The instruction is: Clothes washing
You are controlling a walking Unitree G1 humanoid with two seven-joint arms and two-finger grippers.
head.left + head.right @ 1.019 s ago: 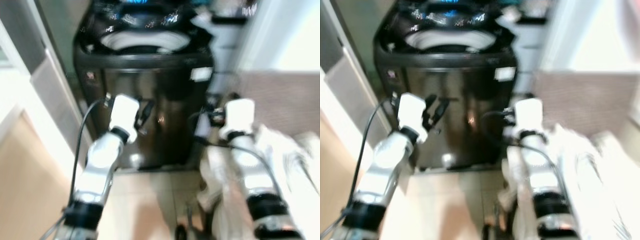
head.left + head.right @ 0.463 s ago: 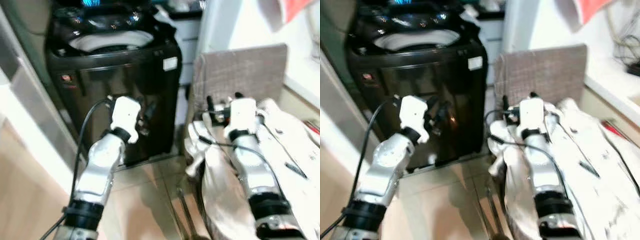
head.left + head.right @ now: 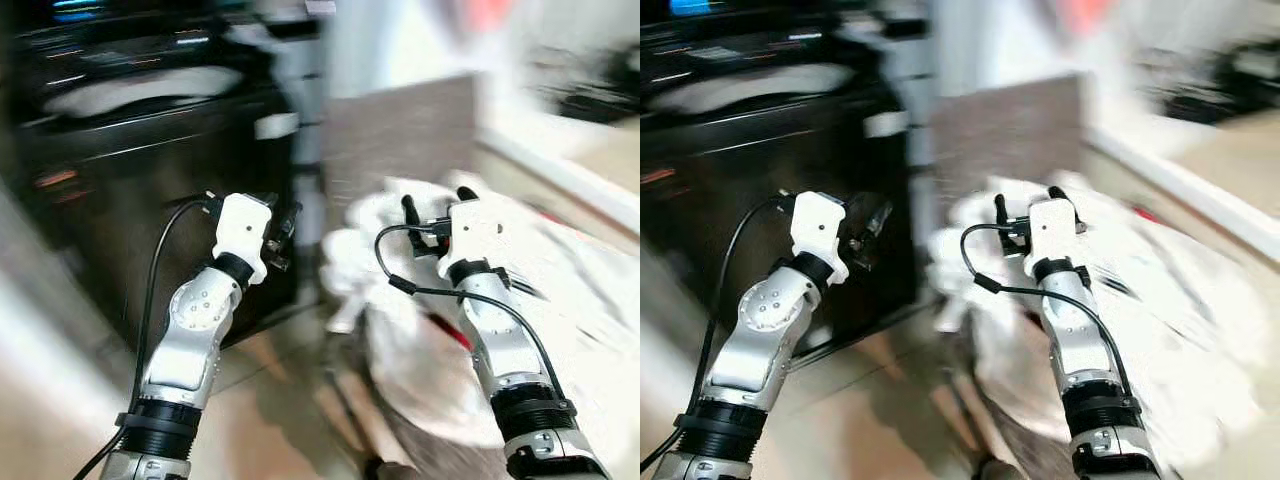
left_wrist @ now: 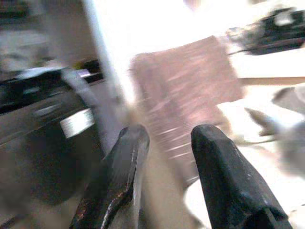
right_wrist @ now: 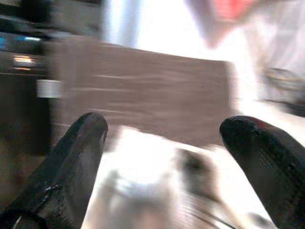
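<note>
Your head views are smeared with motion blur, so read the details loosely. Your left gripper is raised in front of you with its fingers released, a clear gap between them and nothing in it. Just beyond those fingertips, and a little to their left, stands the black washing machine; its top is open and a pale drum rim shows inside. A small white label sits on the machine's front near its upper right corner.

Your right gripper is also raised, its fingers spread wide apart and empty. Directly below and around those fingers lies the heap of white clothes, spreading from under the right forearm off to the right; it seems to rest on some low support, but the blur hides what. The fingertips hover over the top of the heap, and you cannot tell whether they touch the cloth.

Ahead of both sets of fingers, between the washing machine and the bright right side of the room, a brown-grey panel stands upright behind the clothes. A black cable loops along your left forearm. The floor below the arms is pale tile.
</note>
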